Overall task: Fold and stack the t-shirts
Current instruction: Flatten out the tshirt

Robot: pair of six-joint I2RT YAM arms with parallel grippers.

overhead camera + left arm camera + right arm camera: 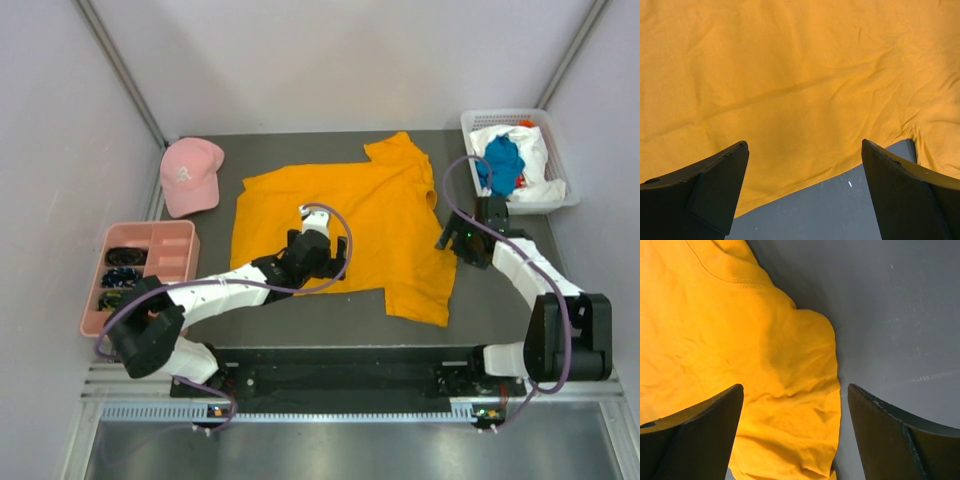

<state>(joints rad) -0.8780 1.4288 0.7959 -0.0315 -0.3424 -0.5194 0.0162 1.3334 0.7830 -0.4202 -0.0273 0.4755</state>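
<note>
You have one orange t-shirt [380, 200] flat on the counter [300, 310]. Your left hand [330, 262] over it and right hand [452, 245] beside it are both open.

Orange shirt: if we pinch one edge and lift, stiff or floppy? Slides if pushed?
Likely floppy: the orange t-shirt lies flat with soft wrinkles. Probably light, since the cloth looks thin. Pushed, it would probably bunch; its edge looks rumpled.
</note>
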